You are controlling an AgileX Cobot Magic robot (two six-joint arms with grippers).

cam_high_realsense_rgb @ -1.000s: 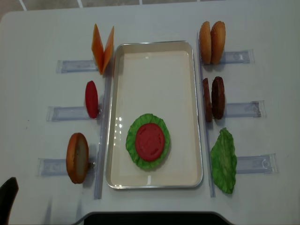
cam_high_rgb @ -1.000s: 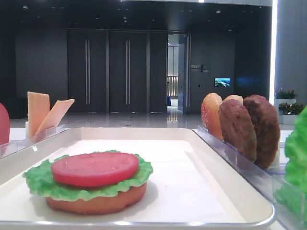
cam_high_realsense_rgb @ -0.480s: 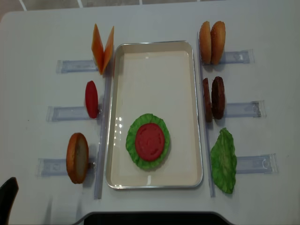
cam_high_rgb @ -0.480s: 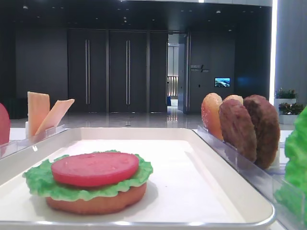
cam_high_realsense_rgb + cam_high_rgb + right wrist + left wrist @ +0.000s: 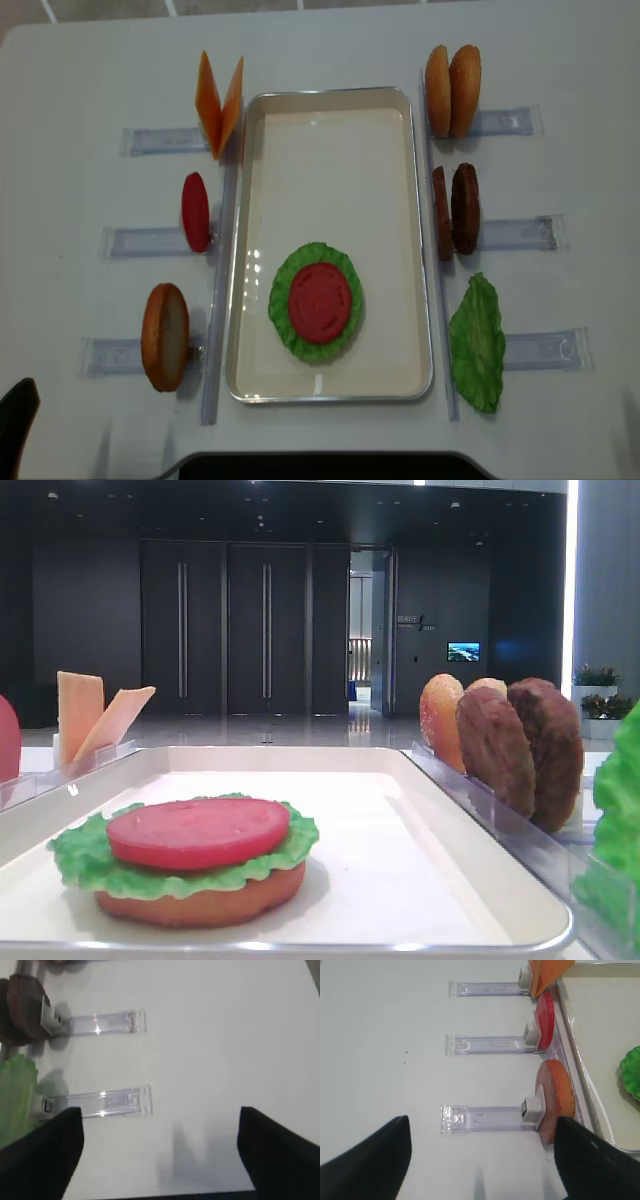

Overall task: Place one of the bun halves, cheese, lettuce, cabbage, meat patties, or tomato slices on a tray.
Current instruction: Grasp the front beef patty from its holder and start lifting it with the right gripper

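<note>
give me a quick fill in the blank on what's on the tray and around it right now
1. On the tray, the tomato slice lies on top of the ____.
2. The number of meat patties standing upright right of the tray is ____.
3. The cheese slices lean apart in the shape of the letter ____.
4. The right gripper has its jaws ____.

Missing words: lettuce; two; V; open
</note>
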